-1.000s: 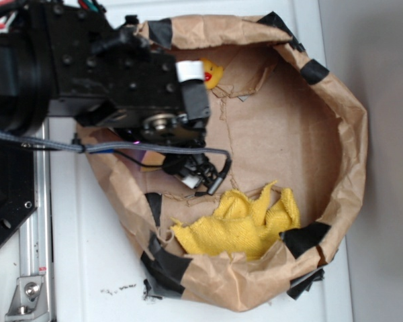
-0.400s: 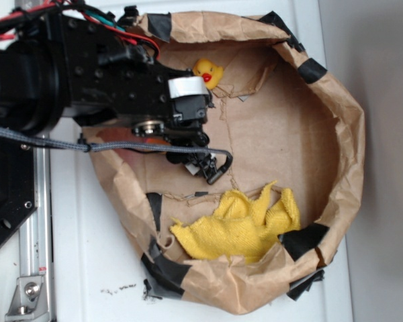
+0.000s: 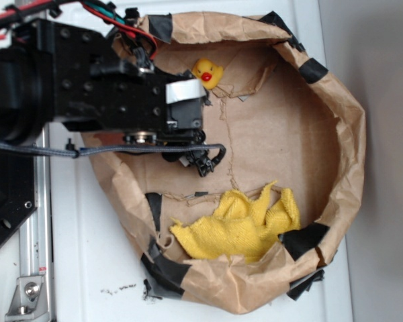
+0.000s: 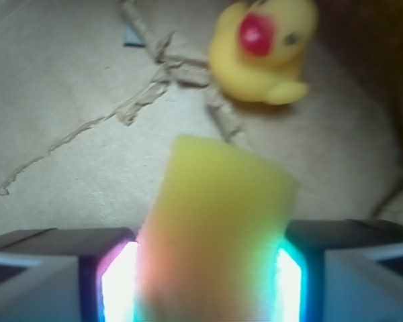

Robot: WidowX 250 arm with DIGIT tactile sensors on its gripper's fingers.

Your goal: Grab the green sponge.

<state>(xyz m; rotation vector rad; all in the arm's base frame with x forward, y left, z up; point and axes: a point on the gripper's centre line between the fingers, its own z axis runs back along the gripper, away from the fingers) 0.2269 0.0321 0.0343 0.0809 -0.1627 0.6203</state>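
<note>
The green sponge [image 4: 215, 228], yellow in colour, sits clamped between the gripper [image 4: 205, 285] fingers above the brown paper floor [image 3: 282, 134]. A rubber duck [image 3: 207, 72] lies just beyond it; a yellow terry cloth [image 3: 238, 225] rests well apart by the taped paper wall [image 3: 349, 154]. Only the wrist view shows the sponge; in the exterior view the arm [image 3: 87, 94] hides it.

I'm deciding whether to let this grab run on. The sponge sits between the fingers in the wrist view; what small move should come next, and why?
Probably a short straight lift. In the wrist view the sponge fills the gap of the gripper, both lit pads against its sides, so the grip looks made. The duck lies just ahead, so going forward risks bumping it.
</note>
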